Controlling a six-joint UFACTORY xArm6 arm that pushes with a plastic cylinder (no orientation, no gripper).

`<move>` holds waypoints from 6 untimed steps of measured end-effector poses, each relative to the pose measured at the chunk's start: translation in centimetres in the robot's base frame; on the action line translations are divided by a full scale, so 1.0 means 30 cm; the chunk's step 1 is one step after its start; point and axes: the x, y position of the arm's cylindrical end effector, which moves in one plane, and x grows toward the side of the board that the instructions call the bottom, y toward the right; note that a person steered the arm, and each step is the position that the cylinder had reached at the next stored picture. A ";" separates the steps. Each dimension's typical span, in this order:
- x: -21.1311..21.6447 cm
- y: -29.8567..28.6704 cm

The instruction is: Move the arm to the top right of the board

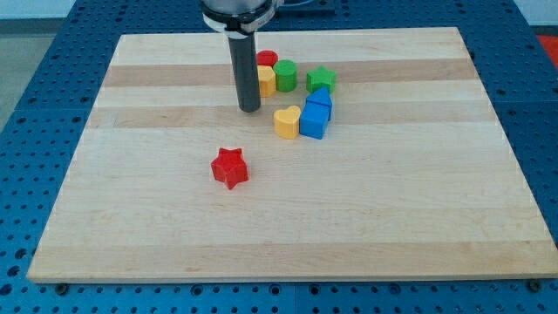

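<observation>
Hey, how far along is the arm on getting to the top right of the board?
Nothing looks done yet: my tip rests near the top middle of the wooden board, just left of the yellow block in the cluster. Left to do: travel toward the view's top right corner, past the green star block.

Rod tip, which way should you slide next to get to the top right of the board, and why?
Probably first slide toward the view's bottom right, then up. My tip rests left of the block cluster; the yellow block and green star lie on the direct path, while the board beyond the blue block looks open.
</observation>
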 end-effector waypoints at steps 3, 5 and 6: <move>-0.272 -0.370; -0.554 0.284; -0.551 0.686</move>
